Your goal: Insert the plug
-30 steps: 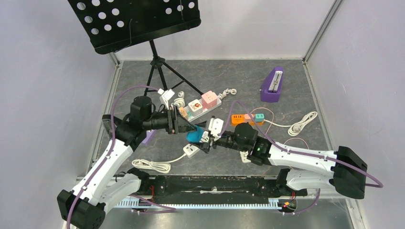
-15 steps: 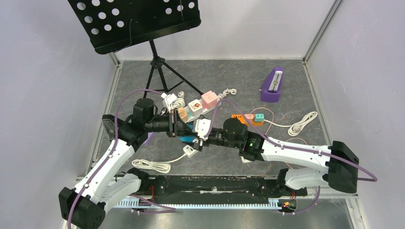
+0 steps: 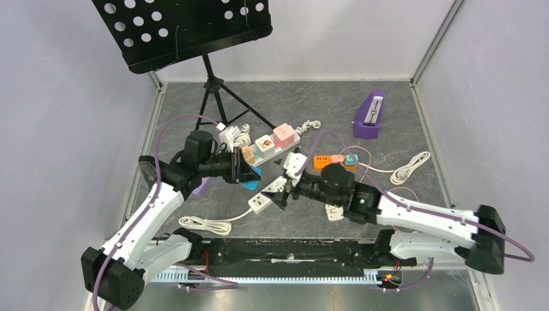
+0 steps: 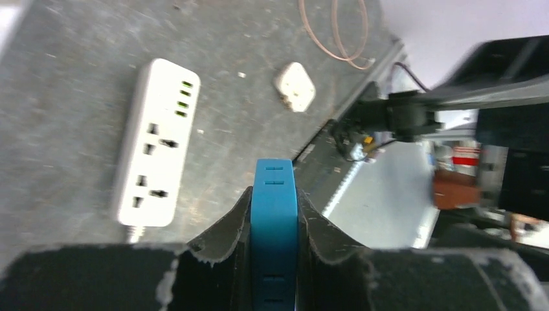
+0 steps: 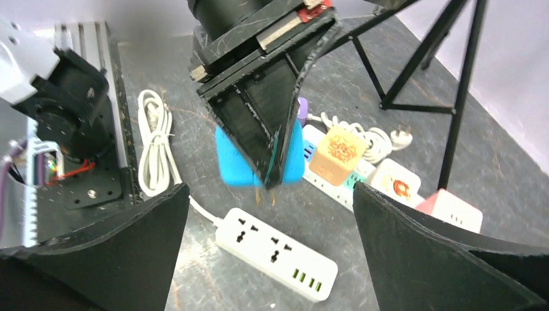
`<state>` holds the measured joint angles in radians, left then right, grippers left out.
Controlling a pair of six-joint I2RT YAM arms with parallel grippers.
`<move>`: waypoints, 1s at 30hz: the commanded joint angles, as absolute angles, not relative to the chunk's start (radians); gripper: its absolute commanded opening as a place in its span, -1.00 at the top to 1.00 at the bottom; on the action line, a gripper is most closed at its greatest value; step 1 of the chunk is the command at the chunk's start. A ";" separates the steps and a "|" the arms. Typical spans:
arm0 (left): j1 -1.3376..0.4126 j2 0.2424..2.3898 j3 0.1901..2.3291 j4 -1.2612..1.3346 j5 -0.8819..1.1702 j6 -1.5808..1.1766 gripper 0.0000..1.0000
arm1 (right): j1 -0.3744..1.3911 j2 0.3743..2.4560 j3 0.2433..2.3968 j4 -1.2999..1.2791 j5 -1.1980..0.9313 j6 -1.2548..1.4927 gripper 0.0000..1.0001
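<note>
My left gripper (image 3: 244,170) is shut on the blue plug (image 3: 250,176) and holds it above the table. In the left wrist view the blue plug (image 4: 274,207) is clamped between both fingers of the left gripper (image 4: 274,194). The white power strip (image 3: 260,203) lies flat just below and to the right; its sockets (image 4: 155,170) face up. My right gripper (image 3: 280,188) hangs open beside the plug, touching nothing. In the right wrist view the plug (image 5: 234,165) hangs prongs down over the strip (image 5: 275,253), ahead of the wide-open right gripper (image 5: 270,189).
A second strip (image 3: 272,144) carrying several coloured adapters lies behind, near the music stand's legs (image 3: 213,91). An orange strip (image 3: 327,161), a purple metronome (image 3: 369,116), a loose white adapter (image 3: 333,212) and coiled white cables (image 3: 207,225) lie around.
The left gripper has shut on the blue plug. The right gripper has let it go, opened wide and drawn back to the right. The plug has moved slightly left with the left arm.
</note>
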<state>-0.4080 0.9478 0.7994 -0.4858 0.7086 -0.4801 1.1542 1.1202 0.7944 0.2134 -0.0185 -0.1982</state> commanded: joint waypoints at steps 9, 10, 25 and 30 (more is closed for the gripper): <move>-0.506 1.051 0.870 -0.490 0.474 -0.004 0.95 | 1.120 0.913 0.709 -0.139 0.321 0.214 -0.96; -0.537 1.055 0.868 -0.493 0.439 0.038 0.95 | 1.115 0.914 0.706 -0.160 0.345 0.234 -0.96; -0.807 1.245 0.865 -0.558 0.066 0.072 0.95 | 1.056 0.827 0.635 -0.211 0.417 0.352 -0.96; -0.822 1.260 0.854 -0.545 0.074 0.071 0.95 | 1.053 0.809 0.630 -0.216 0.426 0.325 -0.96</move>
